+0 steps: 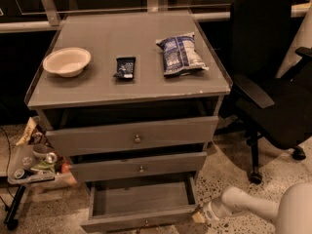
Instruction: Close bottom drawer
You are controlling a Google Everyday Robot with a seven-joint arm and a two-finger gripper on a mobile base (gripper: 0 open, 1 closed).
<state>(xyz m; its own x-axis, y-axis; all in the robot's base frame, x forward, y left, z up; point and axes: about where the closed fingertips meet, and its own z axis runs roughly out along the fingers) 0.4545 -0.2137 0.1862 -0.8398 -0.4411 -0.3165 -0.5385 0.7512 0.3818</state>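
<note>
Reaching in from the lower right on a white arm [253, 207], the end effector [200, 215] sits low, just beside the right front corner of the bottom drawer [141, 199]; contact cannot be judged, and I cannot tell whether the end effector is apart or together. The bottom drawer stands pulled well out, its plain grey tray showing and its narrow front panel near the lower edge of the view. Above it are 2 more grey drawers: the middle drawer [112, 168] with 1 small round knob [141, 169], and the top drawer [97, 138], the widest, with a dark gap over it. On the table [97, 89] above the drawers lie 3 things in a row: a pale bowl [67, 61] at the left, a small dark packet [126, 67] in the middle, and a blue-and-white snack bag [180, 53] at the right. A black office chair [273, 91] stands to the right.
</note>
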